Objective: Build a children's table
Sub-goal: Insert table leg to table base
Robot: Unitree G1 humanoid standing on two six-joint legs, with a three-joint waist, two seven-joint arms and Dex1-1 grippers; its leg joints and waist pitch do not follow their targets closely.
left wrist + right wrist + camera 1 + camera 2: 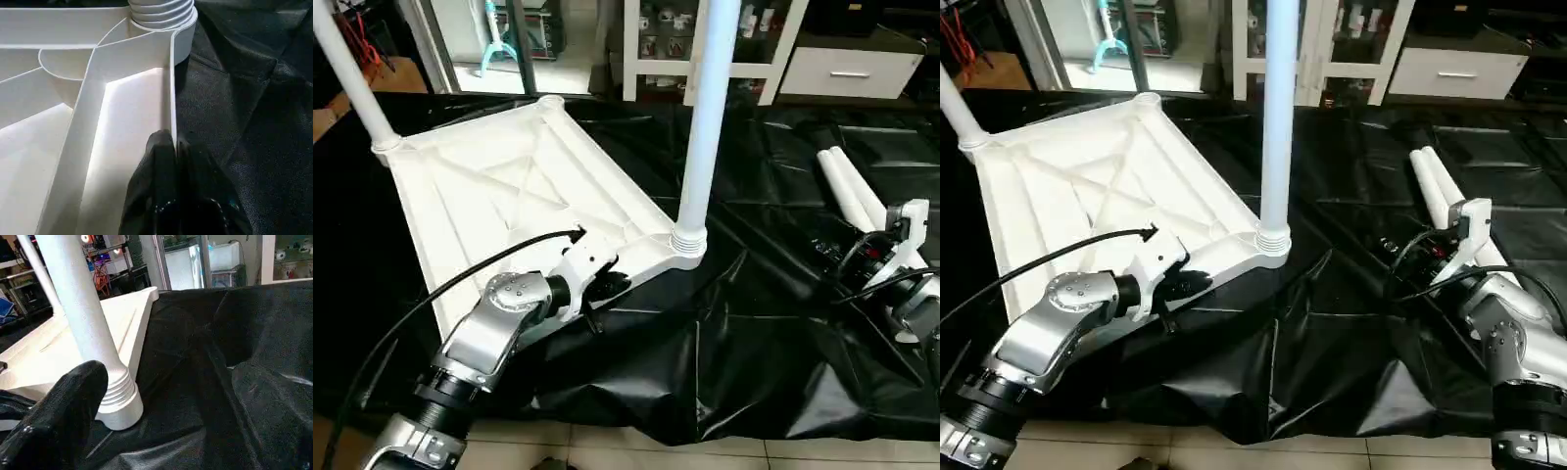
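The white tabletop [499, 186] lies underside up on a black sheet, its X-ribs showing. One white leg [710, 117] stands upright in the near right corner socket [688, 245]. Another leg [350, 78] stands in the far left corner. Two loose legs [847, 186] lie side by side on the sheet at the right. My left gripper [173, 139] is shut on the tabletop's thin rim, a short way from the near right socket. My right gripper [1412, 257] hovers low beside the loose legs, open and holding nothing; one black finger [63, 416] shows in the right wrist view.
The black sheet [724, 333] is wrinkled and ends at tiled floor [705, 455] along the front. White shelves [656, 49] and a drawer unit [847, 69] stand behind the work. A black cable [431, 294] runs along my left forearm.
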